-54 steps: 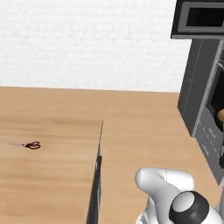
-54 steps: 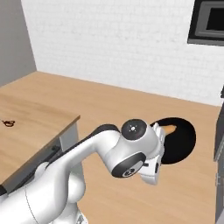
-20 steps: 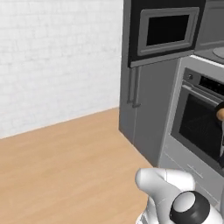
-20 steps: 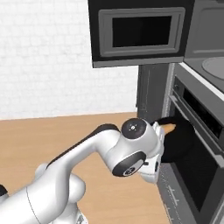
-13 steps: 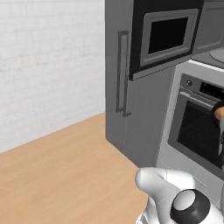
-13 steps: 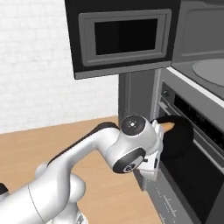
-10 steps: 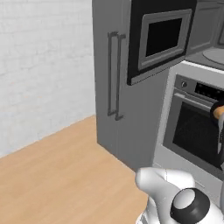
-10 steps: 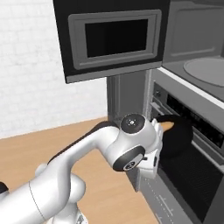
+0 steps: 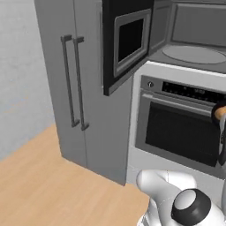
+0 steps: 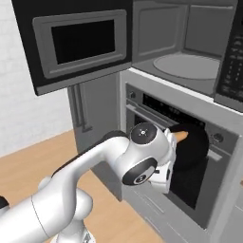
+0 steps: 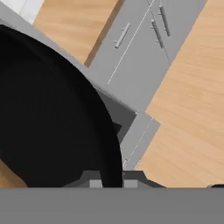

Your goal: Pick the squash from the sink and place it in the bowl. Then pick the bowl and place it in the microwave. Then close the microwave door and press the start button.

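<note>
Microwave (image 10: 190, 52) cavity open, round grey turntable plate (image 10: 187, 66) bare inside. Microwave door (image 10: 76, 40) swung out to the left, black window facing the camera. Keypad panel (image 10: 233, 57) at right edge. White arm holds black bowl (image 10: 192, 147) in front of the oven (image 10: 190, 156) below; squash (image 10: 181, 136) tip shows at the bowl's rim.

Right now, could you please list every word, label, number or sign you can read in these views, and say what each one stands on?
None can be read.
Microwave keypad panel: rows of small pale marks, too small and blurred to read.
Oven control strip: a line of faint pale marks, also too blurred to read.
Microwave door, bowl and tall grey cabinet: no lettering.
</note>
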